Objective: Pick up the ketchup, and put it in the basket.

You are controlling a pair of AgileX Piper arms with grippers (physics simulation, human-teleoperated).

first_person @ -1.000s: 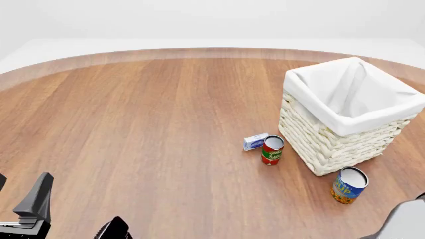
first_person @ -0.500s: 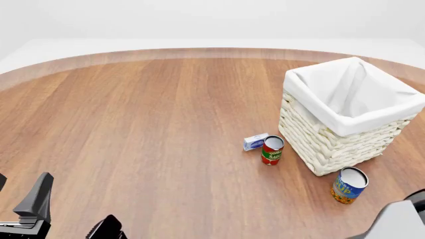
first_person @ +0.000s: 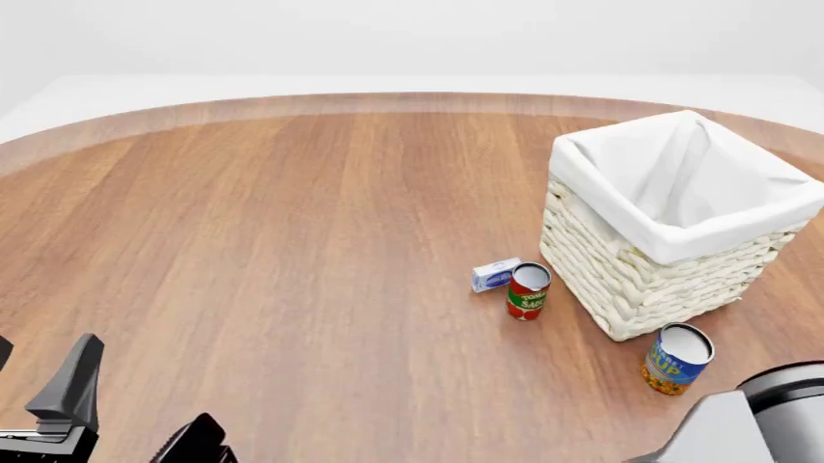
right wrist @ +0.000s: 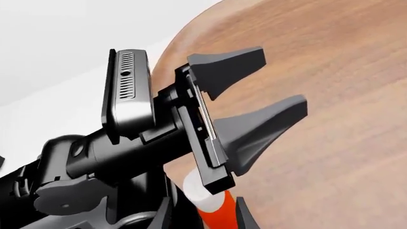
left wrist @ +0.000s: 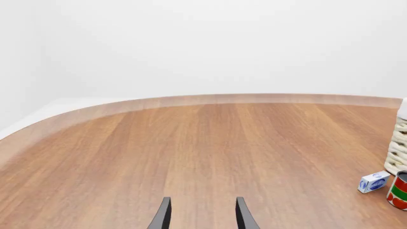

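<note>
- As my right arm (first_person: 759, 420) swings further into the front view's near right corner than it was a second ago, my right claw (right wrist: 202, 205) turns back toward my own side of the table.
- That claw is spread and pinches nothing; its tips frame the ketchup (right wrist: 213, 214), white cap toward me. I cannot tell whether the bottle stands between the tips or a little beyond them.
- The ketchup sits near the table's edge, close to my right arm and out of the front view, so I judge this turn to be the approach to the pick, with the grasp not yet made.
- My left claw (left wrist: 202, 202) is spread too and holds nothing. It has drifted slightly left in the front view.
- Further out, the blue-and-yellow can (first_person: 676, 358) stands just beside the basket's near corner.
- Beyond it, the tomato sauce can (first_person: 527, 290) and a small blue-and-white box (first_person: 495, 274) have not moved.
- Farthest, the basket (first_person: 618, 280) waits open-topped and unmoved; the carry to it will cross over those cans.
</note>
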